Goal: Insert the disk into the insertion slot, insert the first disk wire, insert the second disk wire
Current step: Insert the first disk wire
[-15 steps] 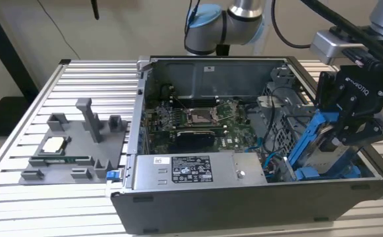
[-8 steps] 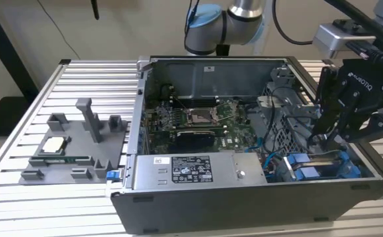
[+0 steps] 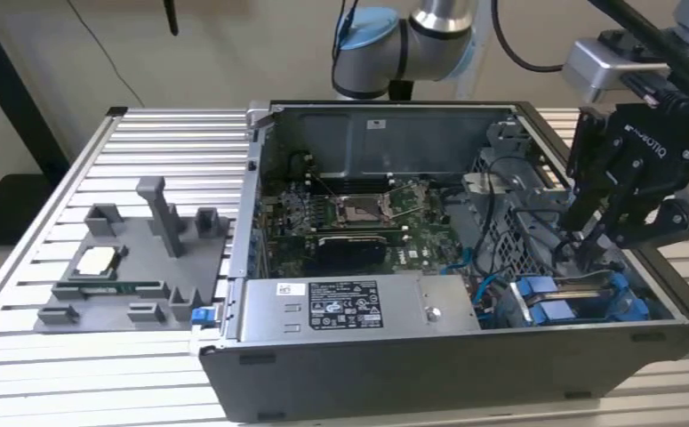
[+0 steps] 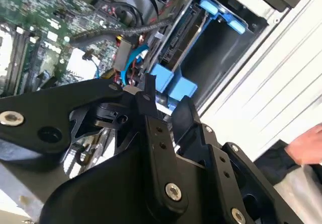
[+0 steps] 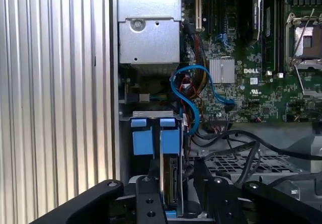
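Just to the exterior view's left of the open computer case (image 3: 439, 369), a grey fixture tray (image 3: 142, 276) lies on the slatted table (image 3: 166, 142) with a processor chip (image 3: 95, 261) on it. Inside the case, the power-supply box (image 3: 344, 307) sits against the wall nearest the exterior camera, and the motherboard (image 3: 320, 227) lies beyond it with its CPU socket (image 3: 360, 209). At the case's right end in that view is the insertion slot (image 4: 221, 53). The disk (image 5: 172, 181) stands on edge inside it, its blue frame tabs (image 5: 142, 141) facing the blue cable (image 5: 188, 98) that loops beside the motherboard. The gripper (image 4: 167, 99) hangs over that end of the case, open: its fingers (image 5: 148, 204) stand apart, clear of the disk's edge, with a gap showing beside one of them. In the second wrist view a person's hand (image 4: 308, 144) is outside the case, over the table.
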Available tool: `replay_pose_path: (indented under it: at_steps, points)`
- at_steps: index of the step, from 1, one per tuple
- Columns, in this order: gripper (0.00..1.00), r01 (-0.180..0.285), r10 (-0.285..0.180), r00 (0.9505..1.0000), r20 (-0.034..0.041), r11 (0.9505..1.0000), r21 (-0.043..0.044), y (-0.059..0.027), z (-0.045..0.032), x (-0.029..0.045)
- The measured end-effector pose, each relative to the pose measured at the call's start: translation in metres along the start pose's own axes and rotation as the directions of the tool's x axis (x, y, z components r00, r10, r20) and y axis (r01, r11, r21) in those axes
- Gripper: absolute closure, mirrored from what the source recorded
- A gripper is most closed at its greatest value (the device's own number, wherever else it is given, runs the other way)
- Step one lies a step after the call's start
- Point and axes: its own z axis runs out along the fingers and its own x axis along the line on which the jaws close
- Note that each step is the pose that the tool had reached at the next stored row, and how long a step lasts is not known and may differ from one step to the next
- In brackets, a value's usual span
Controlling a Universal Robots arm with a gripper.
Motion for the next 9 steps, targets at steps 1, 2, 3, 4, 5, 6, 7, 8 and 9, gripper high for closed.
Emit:
replay_pose_path:
  at_steps: [1,2,3,4,5,6,7,8,9]
  points:
    - [0.59,0.001,-0.001,0.9998,0.0181,1.0,0.0024,0.0,0.0,-0.0002]
    - [0.59,0.001,-0.001,0.9993,0.0362,1.0,0.0054,0.0001,0.0,-0.0002]
    - [0.59,0.002,-0.002,0.9985,0.0547,1.0,0.0089,0.0001,0.0,-0.0002]
    - [0.59,0.002,-0.003,0.9974,0.0714,0.9999,0.0125,0.0001,0.0,-0.0003]
    - [0.59,0.003,-0.004,0.9962,0.0867,0.9999,0.0164,0.0001,0.0,-0.0003]
    - [0.59,0.006,-0.008,0.9953,0.096,0.9998,0.0202,0.0,0.0,-0.0003]
    - [0.59,0.01,-0.012,0.9947,0.1021,0.9997,0.0214,-0.0001,-0.0001,-0.0003]
    - [0.59,0.015,-0.017,0.9941,0.107,0.9997,0.0214,-0.0001,-0.0007,-0.0003]
    - [0.59,0.019,-0.021,0.9937,0.1096,0.9996,0.0212,-0.0001,-0.0018,-0.0004]
